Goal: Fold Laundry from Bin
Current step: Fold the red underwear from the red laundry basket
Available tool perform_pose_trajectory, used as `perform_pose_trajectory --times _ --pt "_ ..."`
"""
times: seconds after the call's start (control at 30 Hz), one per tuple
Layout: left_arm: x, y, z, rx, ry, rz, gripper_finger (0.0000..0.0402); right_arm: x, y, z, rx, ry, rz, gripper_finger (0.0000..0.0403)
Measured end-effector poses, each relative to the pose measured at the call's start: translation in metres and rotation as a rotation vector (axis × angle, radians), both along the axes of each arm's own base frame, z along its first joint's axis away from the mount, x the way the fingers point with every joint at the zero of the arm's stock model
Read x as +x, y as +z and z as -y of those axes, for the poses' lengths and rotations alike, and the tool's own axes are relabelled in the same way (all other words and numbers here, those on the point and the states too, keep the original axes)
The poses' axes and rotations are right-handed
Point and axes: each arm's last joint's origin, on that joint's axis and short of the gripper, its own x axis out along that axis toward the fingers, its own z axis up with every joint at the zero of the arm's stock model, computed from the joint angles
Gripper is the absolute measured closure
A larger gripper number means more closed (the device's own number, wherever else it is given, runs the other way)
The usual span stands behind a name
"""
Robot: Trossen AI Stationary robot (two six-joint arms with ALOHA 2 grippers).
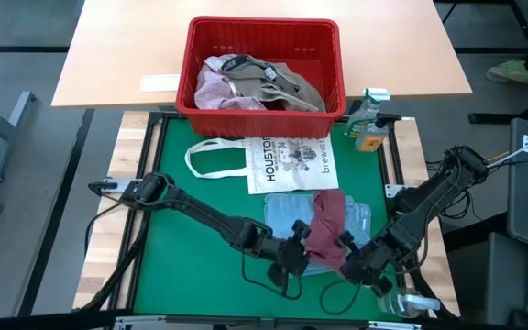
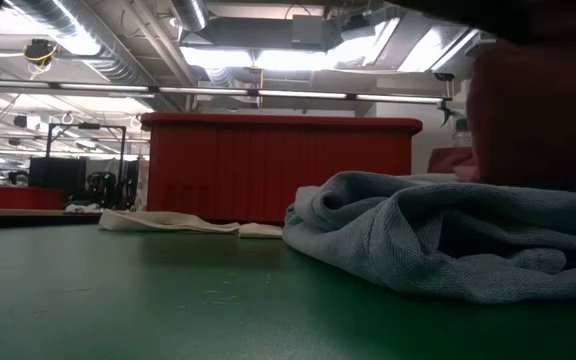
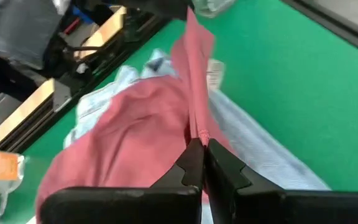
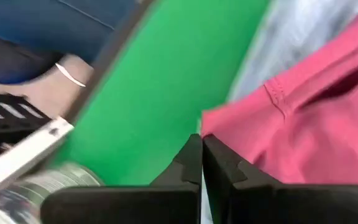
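Note:
A maroon garment (image 1: pixel 328 218) is raised over a light blue garment (image 1: pixel 285 210) that lies flat on the green mat, near its front right. My left gripper (image 1: pixel 302 249) and my right gripper (image 1: pixel 349 262) are both shut on the maroon piece's near edge, a short way apart. The red bin (image 1: pixel 264 32) stands beyond the mat's far edge with pink and khaki-grey laundry (image 1: pixel 259 82) inside. The low view shows the blue garment (image 2: pixel 448 230) bunched on the mat and the maroon cloth (image 2: pixel 538 110) above it. My left gripper pinches the maroon garment's hem edge (image 3: pixel 199 129) between its two fingers, slanting down from the table's left. From there the edge runs drawn out toward the other gripper, and the rest drapes onto the blue garment. My right gripper pinches a corner of the maroon garment (image 4: pixel 211 124) between its two fingers, pointing steeply down from the table's right. The cloth spreads away from the fingers toward the blue garment beneath.
A white tote bag printed "HOUSTON" (image 1: pixel 291 165) lies flat between the bin and the garments. A spray bottle (image 1: pixel 369 124) stands at the mat's far right corner. Another bottle (image 1: pixel 407 302) lies at the near right corner. Bare green mat (image 1: pixel 200 266) stretches to the left.

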Motion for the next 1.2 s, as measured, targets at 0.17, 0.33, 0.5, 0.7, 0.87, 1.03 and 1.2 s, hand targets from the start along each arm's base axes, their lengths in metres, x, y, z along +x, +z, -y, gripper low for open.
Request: perform_pose_trajectory --times 0.17,0.33,0.5,0.7,0.87,1.03,1.2 --pt "0.009 -0.001 -0.025 -0.065 0.063 -0.002 0.04 -0.006 -0.005 0.012 -0.194 -0.083 -0.008 0.0398" --pt "0.016 -0.001 -0.049 -0.087 0.118 -0.003 0.04 -0.012 -0.007 0.024 -0.377 -0.187 0.005 0.0398" --pt "0.021 -0.004 -0.067 -0.107 0.148 -0.014 0.04 -0.014 -0.017 0.036 -0.488 -0.266 0.002 0.0398" --pt "0.026 -0.016 -0.081 -0.12 0.159 -0.047 0.04 -0.012 -0.034 0.052 -0.536 -0.316 -0.053 0.0398" --pt "0.031 -0.035 -0.086 -0.09 0.182 -0.081 0.0398 -0.01 -0.04 0.06 -0.555 -0.34 -0.079 0.0398" --pt "0.034 -0.04 -0.09 -0.065 0.218 -0.069 0.0383 -0.008 -0.041 0.063 -0.554 -0.352 -0.093 0.0398" --pt "0.035 -0.043 -0.095 -0.065 0.231 -0.076 0.0369 -0.009 -0.041 0.063 -0.555 -0.349 -0.094 0.0398"
